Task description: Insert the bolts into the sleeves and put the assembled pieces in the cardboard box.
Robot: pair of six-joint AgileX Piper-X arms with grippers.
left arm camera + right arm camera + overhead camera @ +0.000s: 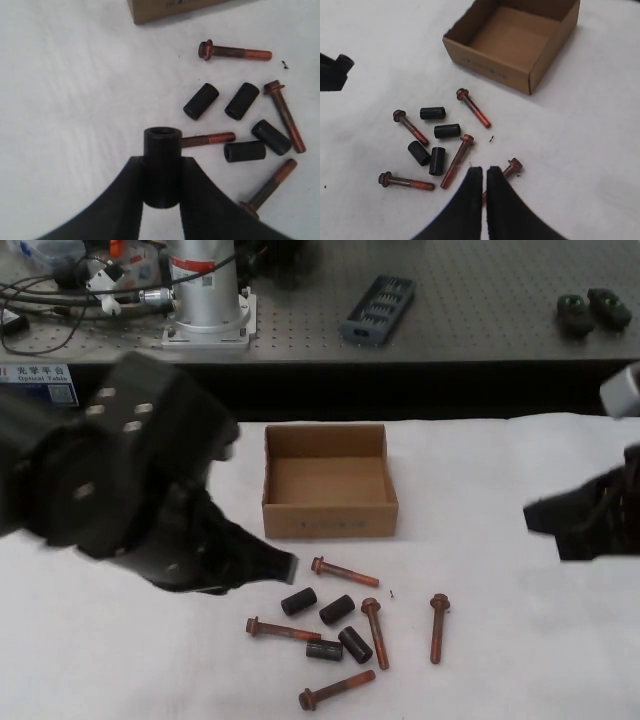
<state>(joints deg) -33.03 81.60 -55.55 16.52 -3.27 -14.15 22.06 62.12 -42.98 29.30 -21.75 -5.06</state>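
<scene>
My left gripper is shut on a black sleeve, held upright with its bore facing up, above the white cloth to the left of the loose parts. Several copper-coloured bolts and several black sleeves lie scattered in front of the open cardboard box. My right gripper hangs shut above the bare cloth to the right of the pile, nothing between its fingers; a bolt lies just beyond its tips. The left gripper's held sleeve also appears in the right wrist view.
White cloth covers the bench. The left arm bulks over the left side, the right arm sits at the right edge. A perforated table with a metal post and a blue rack lies behind.
</scene>
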